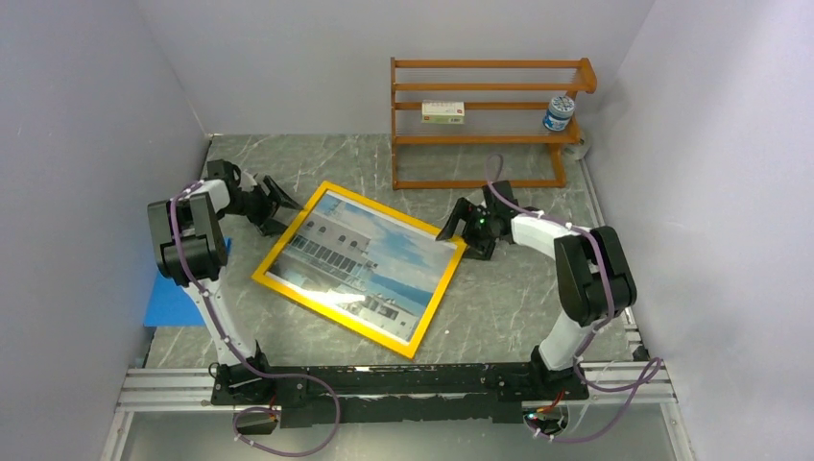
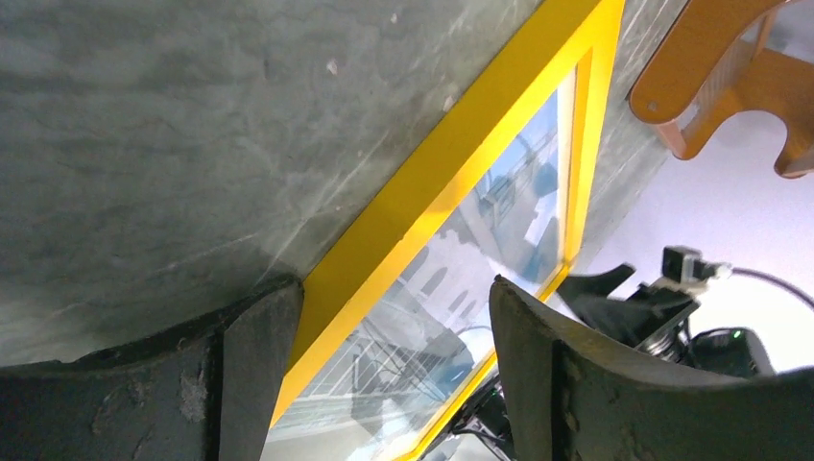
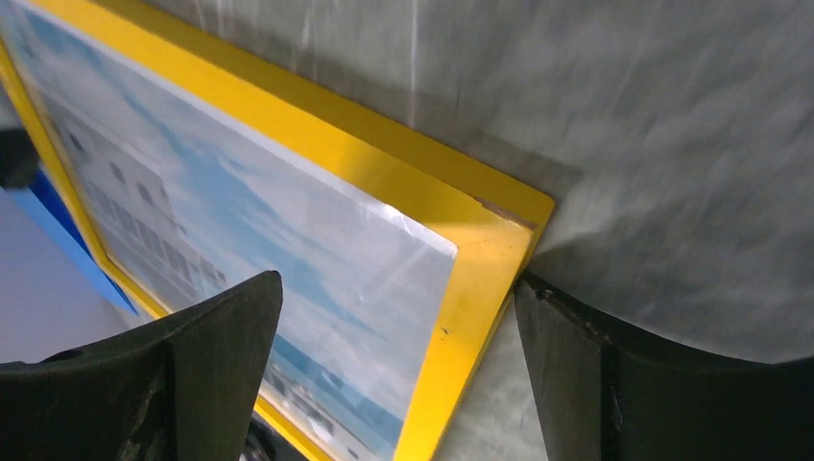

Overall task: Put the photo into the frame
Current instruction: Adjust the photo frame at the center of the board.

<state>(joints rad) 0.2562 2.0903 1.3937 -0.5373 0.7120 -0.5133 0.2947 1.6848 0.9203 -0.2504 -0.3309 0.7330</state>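
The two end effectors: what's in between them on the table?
The yellow frame lies flat between the left end effector and the right end effector, with the photo showing inside it. The top view shows this.

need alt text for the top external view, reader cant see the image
A yellow frame holding the photo of a white building lies flat, turned at an angle, on a grey marbled table. The left gripper and right gripper, fingers open, sit at its opposite sides; an orange shelf rack stands at the back.
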